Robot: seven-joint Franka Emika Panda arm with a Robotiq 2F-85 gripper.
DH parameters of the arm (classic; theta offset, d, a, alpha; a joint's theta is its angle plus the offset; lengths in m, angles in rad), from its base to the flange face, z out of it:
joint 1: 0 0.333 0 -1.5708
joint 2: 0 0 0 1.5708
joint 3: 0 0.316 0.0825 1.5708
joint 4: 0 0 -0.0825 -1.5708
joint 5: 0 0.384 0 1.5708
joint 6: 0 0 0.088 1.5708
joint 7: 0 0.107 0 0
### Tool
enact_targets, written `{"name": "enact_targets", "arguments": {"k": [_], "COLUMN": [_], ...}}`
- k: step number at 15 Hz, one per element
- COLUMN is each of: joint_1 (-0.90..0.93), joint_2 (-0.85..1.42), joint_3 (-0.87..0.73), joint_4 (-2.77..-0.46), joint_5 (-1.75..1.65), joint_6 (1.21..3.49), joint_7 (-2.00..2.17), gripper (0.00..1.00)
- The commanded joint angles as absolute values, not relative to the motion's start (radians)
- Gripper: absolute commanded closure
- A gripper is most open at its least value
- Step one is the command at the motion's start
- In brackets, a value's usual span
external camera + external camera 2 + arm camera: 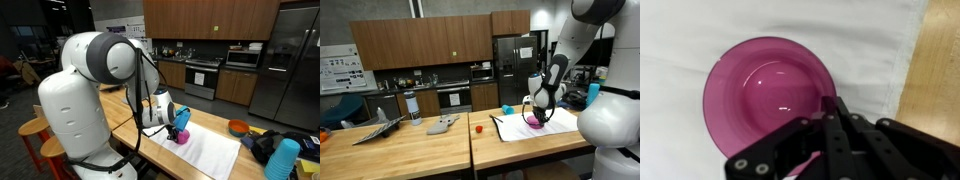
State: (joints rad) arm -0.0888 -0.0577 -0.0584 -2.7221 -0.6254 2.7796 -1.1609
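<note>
Cloth (680, 35) bare around purple bowl (765, 95)

A kitchen: wood cabinets (420, 45), oven (453, 97), microwave (243, 58), steel refrigerator (513, 70).

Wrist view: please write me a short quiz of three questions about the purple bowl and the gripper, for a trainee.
1. True or false: the purple bowl is upright, with a white cloth under it.
2. The gripper is: A) open above the bowl; B) shut on the bowl's rim; C) resting on bare wood.
3. Fill in: beside the cloth shows a ___ table.
Key: 1 true; 2 B; 3 wooden.
</note>
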Motion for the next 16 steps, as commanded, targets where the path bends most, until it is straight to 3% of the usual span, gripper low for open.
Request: {"name": "enact_targets", "arguments": {"k": [1, 16], "joint_1": [-0.088, -0.013], "joint_2": [-0.030, -0.039], "joint_3": [-0.068, -0.034], "joint_4": [-2.715, -2.722], "joint_5": [-0.634, -0.548], "joint_6": [2.778, 2.790], "joint_7": [-1.144, -1.500], "gripper": [0.99, 0.99]}}
